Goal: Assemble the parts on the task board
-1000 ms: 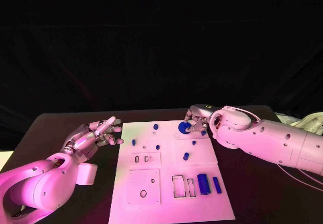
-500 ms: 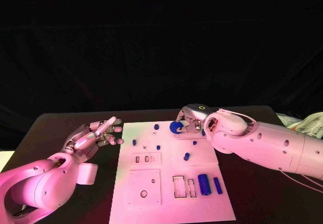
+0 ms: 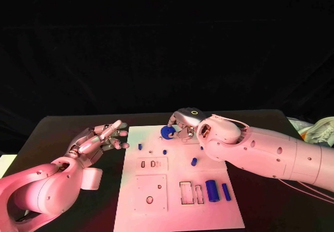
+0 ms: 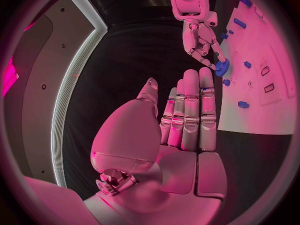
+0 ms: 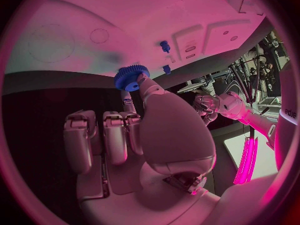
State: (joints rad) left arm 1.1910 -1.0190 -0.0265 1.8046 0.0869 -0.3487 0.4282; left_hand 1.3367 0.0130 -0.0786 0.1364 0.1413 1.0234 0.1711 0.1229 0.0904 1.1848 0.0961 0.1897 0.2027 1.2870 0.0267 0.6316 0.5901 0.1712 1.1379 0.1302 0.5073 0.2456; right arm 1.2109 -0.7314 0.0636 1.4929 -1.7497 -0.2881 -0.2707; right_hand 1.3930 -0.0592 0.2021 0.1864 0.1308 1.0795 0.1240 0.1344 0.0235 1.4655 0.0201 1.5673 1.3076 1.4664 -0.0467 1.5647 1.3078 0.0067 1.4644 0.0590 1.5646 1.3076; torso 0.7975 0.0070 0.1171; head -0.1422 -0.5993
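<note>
The right robot hand (image 3: pixel 182 128) holds a small blue gear (image 3: pixel 167 131) pinched at its fingertips, just above the far edge of the white task board (image 3: pixel 177 208), towards the board's far left corner. The wrist view makes the toothed rim plain: the gear (image 5: pixel 130 77) sits between thumb and one finger while the other fingers lie alongside, not touching it.

The step in hand looks like carrying the gear to its peg and seating it. To do that well, the gear should be kept flat to the board and its bore brought squarely over the peg before lowering; a tilted gear would likely jam or skid off. The pinch is only at the rim, so a slow descent and a light release seem wise, with the fingers clearing sideways so they do not knock the small blue pegs (image 3: pixel 164 151) standing close by. Which peg is meant for it I cannot tell.

The left robot hand (image 3: pixel 103 137) hovers over the bench (image 3: pixel 48 135) just beside the board's left edge, near the far corner, fingers straight and slightly apart, holding nothing and touching nothing.

Towards the board's near right corner, two blue cylinders (image 3: pixel 211 190) lie beside rectangular slots (image 3: pixel 185 192), not yet seated, so much of the task appears to remain
</note>
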